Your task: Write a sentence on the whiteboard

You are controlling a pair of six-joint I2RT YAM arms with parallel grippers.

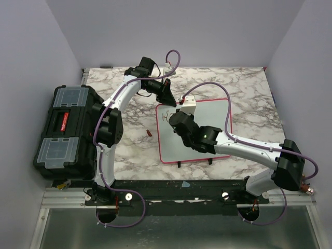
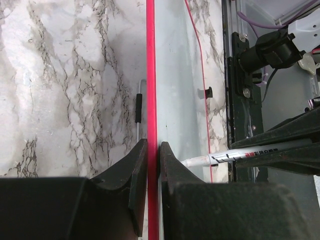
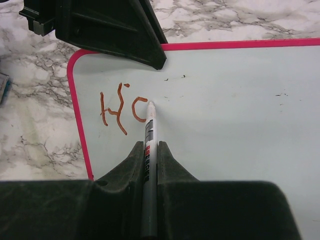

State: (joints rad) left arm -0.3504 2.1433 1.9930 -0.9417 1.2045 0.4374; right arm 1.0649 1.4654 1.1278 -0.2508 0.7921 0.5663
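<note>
The whiteboard, white with a thin pink-red frame, is held tilted up over the marble table. My left gripper is shut on its top-left frame edge, one finger on each side of the red strip. My right gripper is shut on a white marker, whose tip rests on the board. The sentence shows as an orange-red "H" and a curved stroke near the board's top-left corner, with the tip at the end of that stroke. The marker also shows in the left wrist view.
A black toolbox with clear lid compartments stands at the table's left edge. A small red marker cap lies on the marble just left of the board. The board's two black feet point at the near edge.
</note>
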